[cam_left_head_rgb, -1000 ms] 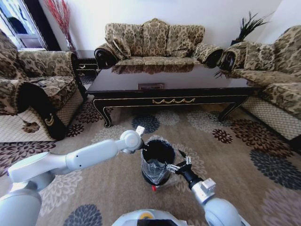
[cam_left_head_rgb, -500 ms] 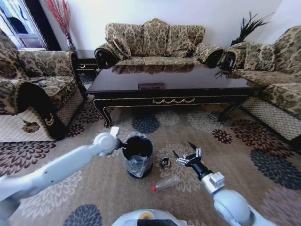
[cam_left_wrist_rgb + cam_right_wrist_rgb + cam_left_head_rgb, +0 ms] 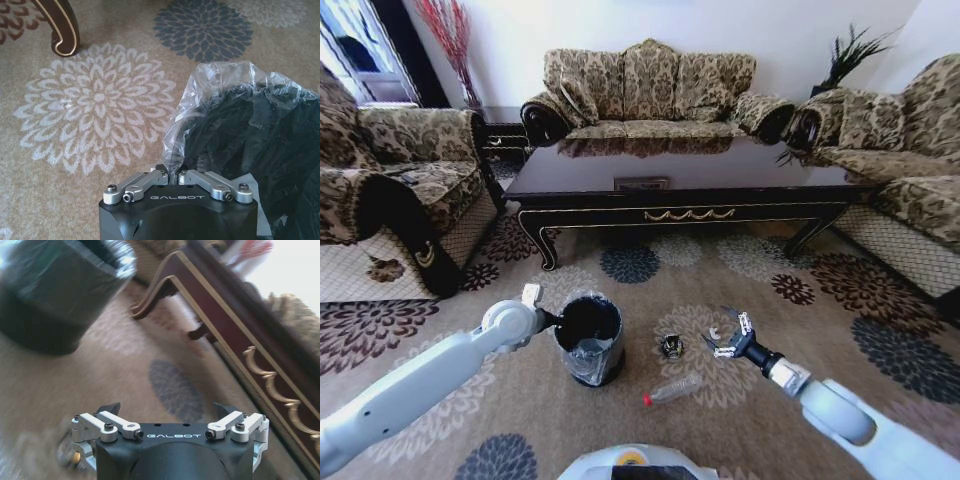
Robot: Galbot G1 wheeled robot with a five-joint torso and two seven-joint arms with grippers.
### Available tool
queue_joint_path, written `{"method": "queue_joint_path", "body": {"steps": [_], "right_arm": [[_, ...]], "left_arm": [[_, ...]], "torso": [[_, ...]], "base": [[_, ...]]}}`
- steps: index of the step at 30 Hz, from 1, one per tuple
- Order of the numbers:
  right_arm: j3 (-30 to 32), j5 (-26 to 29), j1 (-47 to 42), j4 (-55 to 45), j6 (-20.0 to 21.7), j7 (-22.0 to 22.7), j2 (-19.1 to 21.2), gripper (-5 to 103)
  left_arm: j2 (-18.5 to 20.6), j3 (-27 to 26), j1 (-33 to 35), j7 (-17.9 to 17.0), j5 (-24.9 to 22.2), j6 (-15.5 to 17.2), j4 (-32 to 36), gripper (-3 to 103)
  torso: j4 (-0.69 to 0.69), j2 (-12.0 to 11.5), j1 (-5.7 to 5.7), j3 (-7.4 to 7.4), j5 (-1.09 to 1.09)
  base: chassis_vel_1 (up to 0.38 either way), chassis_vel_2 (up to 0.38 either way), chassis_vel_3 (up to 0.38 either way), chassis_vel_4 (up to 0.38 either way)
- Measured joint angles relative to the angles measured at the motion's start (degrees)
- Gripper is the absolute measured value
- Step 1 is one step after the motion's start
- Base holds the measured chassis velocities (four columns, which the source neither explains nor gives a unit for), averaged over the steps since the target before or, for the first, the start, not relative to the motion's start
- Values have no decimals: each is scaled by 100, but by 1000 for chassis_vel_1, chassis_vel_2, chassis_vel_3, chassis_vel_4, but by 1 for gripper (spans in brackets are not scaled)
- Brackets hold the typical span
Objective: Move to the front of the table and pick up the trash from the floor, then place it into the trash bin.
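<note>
Looking down from the head view, the trash bin [image 3: 590, 338] stands upright on the patterned carpet [image 3: 520, 400] in front of the table [image 3: 680, 190], and the left gripper [image 3: 556, 321] is clamped on its near-left rim. The clear bottle [image 3: 672, 389] lies flat on the carpet just right of the bin, its long axis running left to right and slightly tilted, with the red cap [image 3: 646, 400] pointing left toward the robot. The small dark-and-silver item [image 3: 671, 346] sits beyond the bottle, between the bin and the right gripper [image 3: 728, 338], whose fingers are spread wide above the carpet. In the left wrist view, the left gripper [image 3: 179, 176] is pinched closed on the bin's plastic liner [image 3: 200, 100] at the rim, with a curved table leg [image 3: 62, 27] beyond. In the right wrist view, the right gripper [image 3: 170, 410] has its fingers apart, holding nothing; the bin [image 3: 55, 285] and the table's ornamented apron [image 3: 270, 375] lie beyond it.
</note>
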State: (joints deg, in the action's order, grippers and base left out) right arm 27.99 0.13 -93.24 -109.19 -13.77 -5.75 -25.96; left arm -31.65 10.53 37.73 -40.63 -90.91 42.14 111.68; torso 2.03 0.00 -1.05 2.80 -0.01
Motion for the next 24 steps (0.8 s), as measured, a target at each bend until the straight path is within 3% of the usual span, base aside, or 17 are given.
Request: {"method": "queue_joint_path", "body": {"steps": [3, 5, 9, 10, 14, 18, 24], "right_arm": [[-49, -471, 83, 383, -275, -480, 223, 100], [-55, -597, 108, 435, -334, -561, 252, 100], [-111, -1340, 367, 664, -851, -1382, 376, 100], [-111, -1340, 367, 664, -851, -1382, 376, 100], [-293, -2340, 872, 716, -1654, -2402, 376, 100], [-643, -2634, 1309, 822, -1972, -2868, 341, 100], [-1375, -2321, 1843, 1072, -1979, -3136, 277, 100]], "left_arm": [[5, -147, 70, 75, 35, -1, -8, 4], [6, -165, 82, 85, 44, -1, -11, 4], [-1, -253, 169, 98, 53, 0, -3, 4], [-1, -253, 169, 98, 53, 0, -3, 4], [-28, -261, 210, 66, 37, 0, 73, 4], [-39, -251, 214, 7, 12, 0, 123, 4], [-43, -94, 135, -43, -50, -1, 168, 4]], "torso": [[3, 0, 0, 0, 2], [3, 0, 0, 0, 2], [1, 0, 0, 0, 1], [1, 0, 0, 0, 1], [0, 0, 0, 0, 0], [1, 0, 0, 0, 0], [1, 0, 0, 0, 1]], "base": [[0, 0, 0, 0], [0, 0, 0, 0], [0, 0, 0, 0], [0, 0, 0, 0], [0, 0, 0, 0], [0, 0, 0, 0], [0, 0, 0, 0]]}}
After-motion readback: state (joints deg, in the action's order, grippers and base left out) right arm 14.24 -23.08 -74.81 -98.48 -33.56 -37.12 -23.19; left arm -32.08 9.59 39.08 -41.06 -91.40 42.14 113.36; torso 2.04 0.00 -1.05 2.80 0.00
